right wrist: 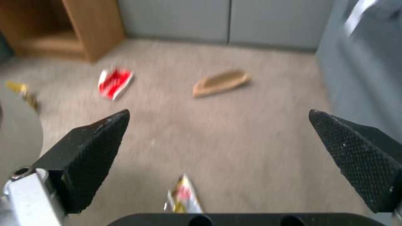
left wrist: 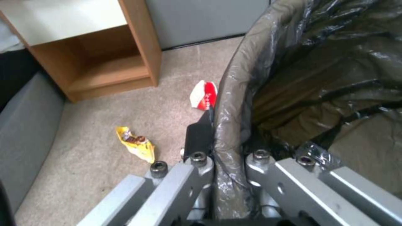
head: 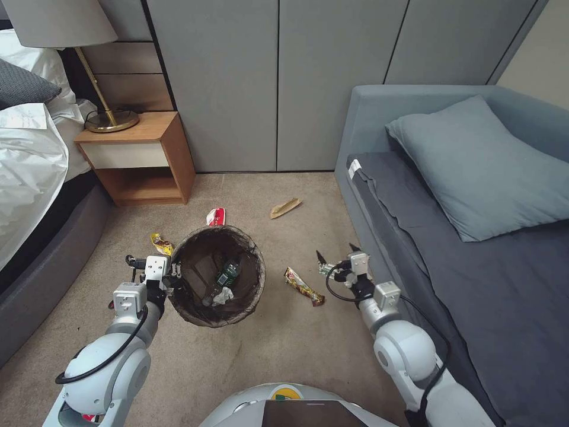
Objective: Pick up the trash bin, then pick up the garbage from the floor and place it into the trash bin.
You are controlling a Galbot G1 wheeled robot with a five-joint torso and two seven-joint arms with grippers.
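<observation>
2 pincers | left pincer (head: pixel 176 274) clamps trash bin (head: pixel 217 276) rim | right pincer (head: pixel 336 257) wide open, empty

Jaws spread over carpet (right wrist: pixel 251 131); wrapper (right wrist: pixel 183 197), maybe foil, between.

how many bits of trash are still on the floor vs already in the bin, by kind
On floor:
wrappers: 2, yellow and red-brown
red-white carton: 1
tan scrap: 1
In the bin:
bottle: 1
tissue: 1
Total: 6
</observation>
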